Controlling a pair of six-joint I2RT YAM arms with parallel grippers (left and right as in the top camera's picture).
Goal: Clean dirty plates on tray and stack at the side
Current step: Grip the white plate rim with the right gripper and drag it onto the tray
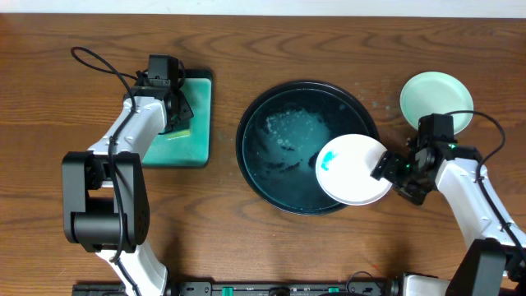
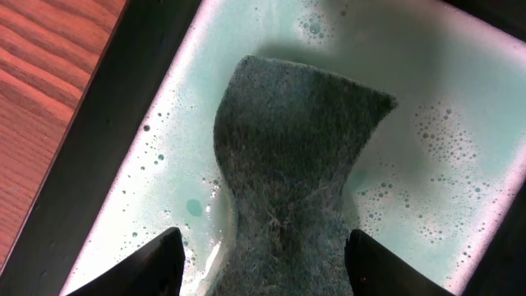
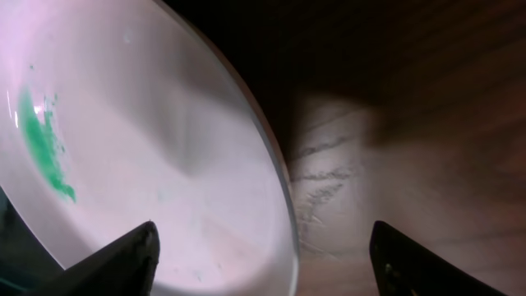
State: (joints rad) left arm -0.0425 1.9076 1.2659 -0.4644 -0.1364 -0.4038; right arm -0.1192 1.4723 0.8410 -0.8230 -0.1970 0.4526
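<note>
A white plate (image 1: pixel 353 168) with a teal-green smear lies tilted over the right rim of the round black tray (image 1: pixel 271 140), which holds a film of teal liquid. My right gripper (image 1: pixel 393 167) is open at the plate's right edge. In the right wrist view the plate (image 3: pixel 123 148) has its rim between the open fingers (image 3: pixel 263 255), above the wood tabletop. A second pale plate (image 1: pixel 436 99) lies on the table at the back right. My left gripper (image 1: pixel 175 115) is open over a grey-green sponge (image 2: pixel 296 164), with one finger on either side (image 2: pixel 265 259).
The sponge lies in a rectangular black tray (image 1: pixel 197 90) of foamy teal liquid at the left. Bare wood tabletop (image 1: pixel 345 247) runs along the front and between the two trays. The right arm's cable loops near the back right plate.
</note>
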